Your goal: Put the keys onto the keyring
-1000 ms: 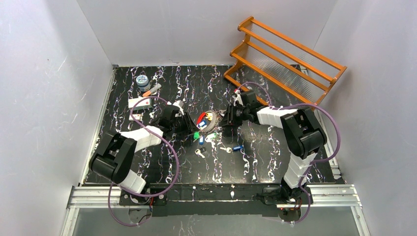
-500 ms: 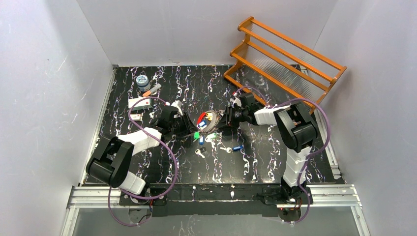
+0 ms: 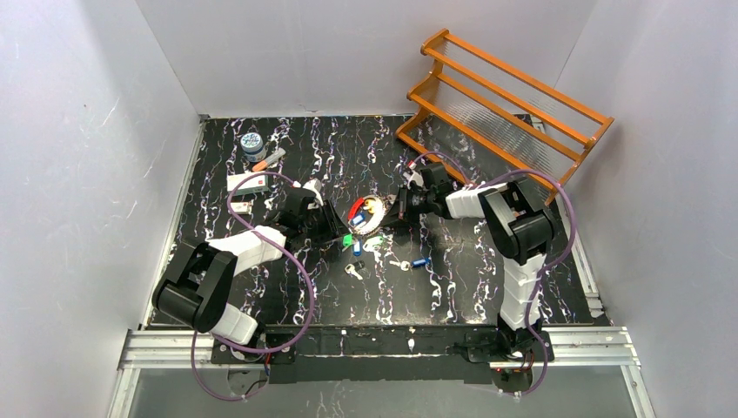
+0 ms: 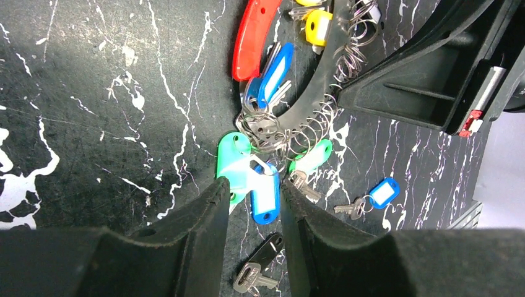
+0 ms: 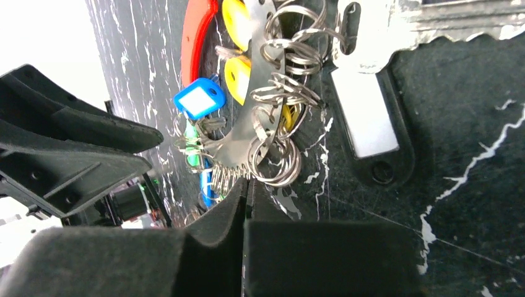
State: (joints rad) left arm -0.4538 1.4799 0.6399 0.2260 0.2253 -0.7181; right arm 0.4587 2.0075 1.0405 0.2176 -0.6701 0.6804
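The keyring point(image 3: 365, 215) is a flat silvery band strung with small split rings and red, yellow, blue and green tags, at the middle of the black marbled table. My right gripper point(image 5: 247, 185) is shut on the band's edge point(image 5: 254, 124). My left gripper point(image 4: 254, 192) is open and low over the table, with a blue tag point(image 4: 265, 197) and a green tag point(image 4: 234, 158) of the bunch at its tips. A loose key with a black tag point(image 4: 257, 272) lies near its fingers. Another key with a blue tag point(image 4: 371, 197) lies to the right. A black-tagged key point(image 5: 371, 124) lies beside the ring.
An orange wooden rack point(image 3: 500, 104) stands at the back right. A small jar point(image 3: 253, 144), an orange-capped marker point(image 3: 270, 159) and a white box point(image 3: 248, 183) sit at the back left. Both grippers face each other across the keyring.
The right arm has folded in and its gripper has shifted slightly left and down, and closed. The left arm's elbow has swung left; its gripper has stayed by the tags.
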